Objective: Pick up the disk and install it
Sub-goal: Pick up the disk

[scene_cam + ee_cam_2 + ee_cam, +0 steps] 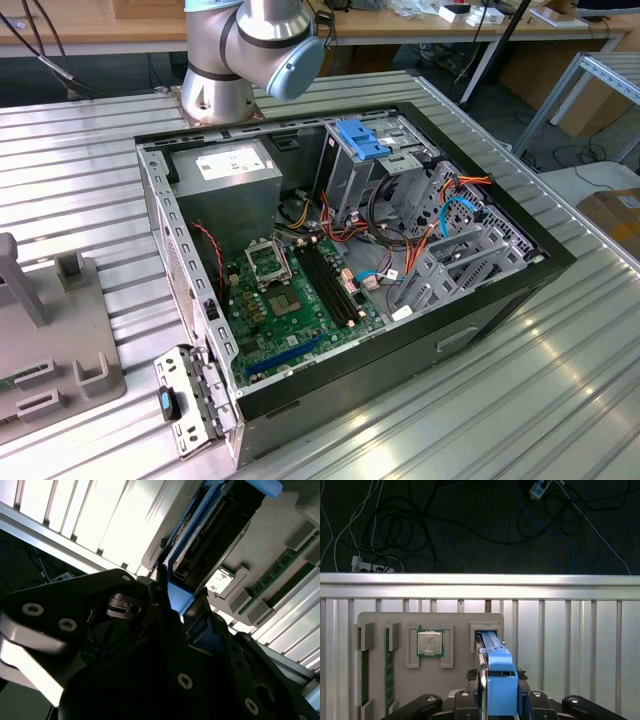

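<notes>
Disk (pixel 502 696): standing upright in grey tray (pixel 455 625) slot; gripper (pixel 500 676) pinching its blue rails (apparently snug); pulling straight out, avoiding binding.

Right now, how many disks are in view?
1. The disk stands on edge in a slot of the grey tray, beside the processor chip, at the gripper. Others may be hidden inside the computer case.

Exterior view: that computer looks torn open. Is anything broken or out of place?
Nothing looks damaged. The computer case lies on its side with its cover off, and a metal bracket at its corner hangs outward, tilted. In the first wrist view the gripper is shut on the disk, which stands on edge in a grey tray.
</notes>
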Available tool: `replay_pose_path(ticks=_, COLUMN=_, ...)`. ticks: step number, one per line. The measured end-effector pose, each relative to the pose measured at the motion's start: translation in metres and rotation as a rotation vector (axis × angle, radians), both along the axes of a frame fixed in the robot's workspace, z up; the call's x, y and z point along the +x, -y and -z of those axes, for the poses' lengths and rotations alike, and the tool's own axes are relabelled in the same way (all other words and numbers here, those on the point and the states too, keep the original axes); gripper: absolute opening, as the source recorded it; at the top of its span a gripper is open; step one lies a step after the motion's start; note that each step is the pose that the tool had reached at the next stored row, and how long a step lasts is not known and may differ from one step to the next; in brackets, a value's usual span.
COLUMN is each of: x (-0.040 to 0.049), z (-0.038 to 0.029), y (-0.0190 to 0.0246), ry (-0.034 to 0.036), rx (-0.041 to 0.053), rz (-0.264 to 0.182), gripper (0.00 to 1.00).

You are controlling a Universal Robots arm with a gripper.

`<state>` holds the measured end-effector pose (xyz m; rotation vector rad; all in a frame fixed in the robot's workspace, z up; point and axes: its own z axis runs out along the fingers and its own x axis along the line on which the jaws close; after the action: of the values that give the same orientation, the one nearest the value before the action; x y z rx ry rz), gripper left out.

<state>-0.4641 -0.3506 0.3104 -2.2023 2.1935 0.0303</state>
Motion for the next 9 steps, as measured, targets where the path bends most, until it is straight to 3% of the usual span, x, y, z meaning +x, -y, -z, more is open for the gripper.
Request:
replay_pose_path(ticks=1, x=0.0000, z=0.0001, y=0.0000, ry=0.0001, rx=0.0001, rz=0.000, gripper=0.37)
replay_pose_path(ticks=9, x=0.0000, z=0.0003, y=0.0000, ry=0.0002, rx=0.0001, rz=0.000, gripper=0.36)
